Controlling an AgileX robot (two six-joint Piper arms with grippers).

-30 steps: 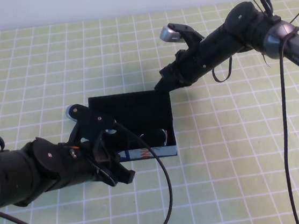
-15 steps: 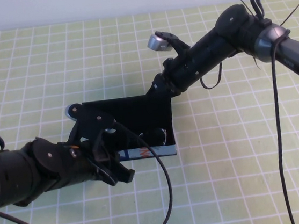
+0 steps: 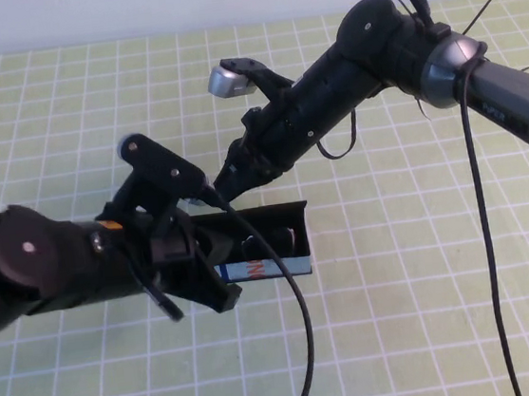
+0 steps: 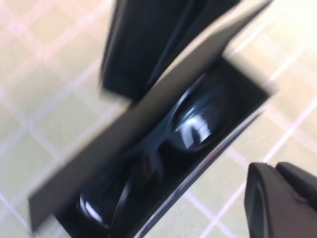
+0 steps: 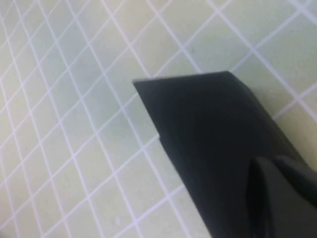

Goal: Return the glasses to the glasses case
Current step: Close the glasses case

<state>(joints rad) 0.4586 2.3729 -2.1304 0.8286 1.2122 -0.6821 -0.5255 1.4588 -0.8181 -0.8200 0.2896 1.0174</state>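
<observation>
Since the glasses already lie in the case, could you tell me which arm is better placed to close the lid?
The right. Its tool is at the raised flap lid behind the glasses case, with the glasses inside. The left tool sits at the front edge, away from the flap.

glasses case (image 3: pixel 268 245): black, light-blue front edge with dark-blue and orange markings
glasses (image 4: pixel 168 148): glossy black
table (image 3: pixel 63 106): pale green, white grid lines
left gripper (image 3: pixel 192 278): black
right gripper (image 3: pixel 229 178): black

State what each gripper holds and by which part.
The right gripper holds nothing; its closed fingers are against the flap lid of the glasses case near its free edge. The left gripper, at the case's front, holds nothing; the glasses lie inside.
</observation>
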